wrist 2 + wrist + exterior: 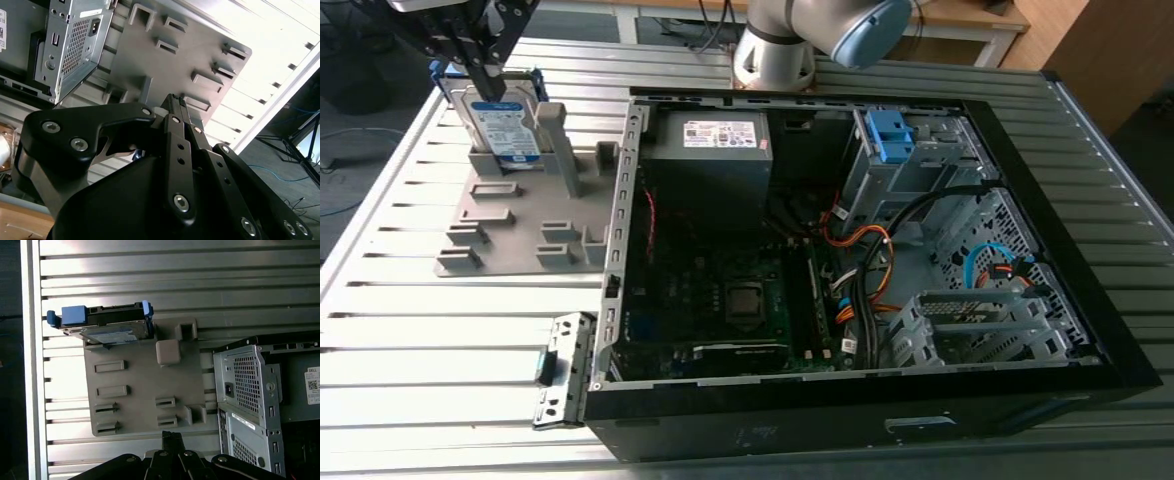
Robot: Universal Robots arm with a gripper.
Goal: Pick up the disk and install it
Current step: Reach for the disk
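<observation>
Well, silver disk (pixel 507 122), blue-edged, upright.

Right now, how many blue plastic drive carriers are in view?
2: one around the disk standing in the grey holder; one blue bracket inside the computer case. Others may be hidden.

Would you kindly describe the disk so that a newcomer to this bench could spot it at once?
Start at the open black computer case; on the exterior view's left of it lies a grey fixture plate. The disk stands on edge at that plate's far end. Nothing else there is a silver drive with a white-and-blue label in a blue frame.
</observation>
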